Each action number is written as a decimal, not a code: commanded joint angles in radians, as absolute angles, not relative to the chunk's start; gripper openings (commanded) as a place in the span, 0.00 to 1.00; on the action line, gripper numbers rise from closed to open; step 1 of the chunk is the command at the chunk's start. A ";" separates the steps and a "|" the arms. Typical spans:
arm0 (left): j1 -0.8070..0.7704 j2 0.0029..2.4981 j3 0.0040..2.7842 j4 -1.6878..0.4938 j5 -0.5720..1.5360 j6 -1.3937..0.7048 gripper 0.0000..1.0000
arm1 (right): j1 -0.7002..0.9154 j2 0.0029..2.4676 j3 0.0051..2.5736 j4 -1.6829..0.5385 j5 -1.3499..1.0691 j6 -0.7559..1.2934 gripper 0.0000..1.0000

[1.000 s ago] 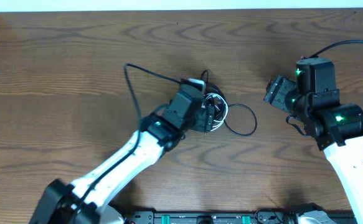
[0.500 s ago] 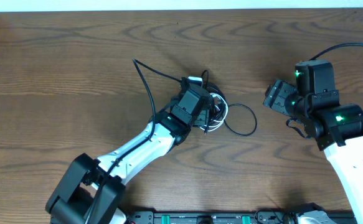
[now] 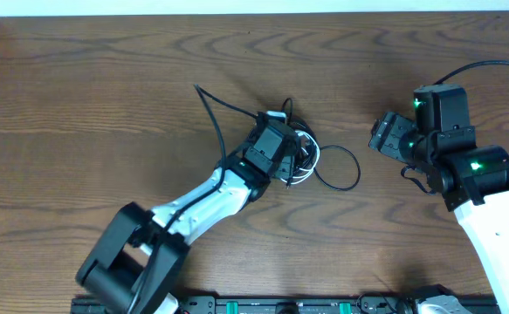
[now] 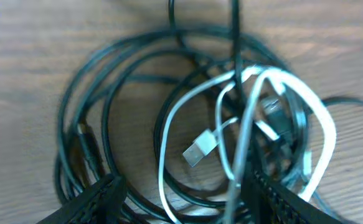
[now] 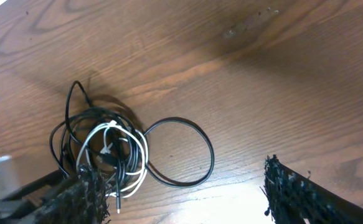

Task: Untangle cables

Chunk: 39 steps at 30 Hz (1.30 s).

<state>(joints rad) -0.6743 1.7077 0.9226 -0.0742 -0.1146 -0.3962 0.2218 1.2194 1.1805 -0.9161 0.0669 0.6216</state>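
Dark brown wood runs the whole table (image 3: pixel 106 87). From the near left corner the left arm reaches in. A black tail (image 3: pixel 223 105) of cord strays up and left of it.

The cables (image 5: pixel 109 149) lie knotted mid-table. The left gripper (image 4: pixel 187 198) hangs right over them, fingers apart and straddling the near edge of the heap, with nothing pinched that I can see. I'd take one strand only: the white cable (image 4: pixel 324 121) lies on top, so grip it near its plug (image 4: pixel 197 151) and draw it out slowly.

One black loop (image 3: pixel 356 170) spills out to the right. Well apart, the right gripper (image 5: pixel 187 193) stands wide and empty; it could pin that loop.

From above, the left wrist covers half the tangle. The close view is blurred and cuts off the near side. I can't count the black cords or find their ends.
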 commanded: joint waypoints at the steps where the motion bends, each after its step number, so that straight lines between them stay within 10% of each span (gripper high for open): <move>1: -0.674 1.755 0.918 -0.060 -0.113 -0.400 0.65 | 0.215 1.221 1.182 -0.917 0.068 0.635 0.79; 32: -0.616 1.890 0.918 0.069 -0.116 -0.307 0.49 | 0.217 1.225 1.182 -0.924 0.034 0.636 0.79; 39: -0.615 1.906 0.918 0.058 -0.117 -0.307 0.19 | 0.217 1.230 1.182 -0.925 0.034 0.635 0.79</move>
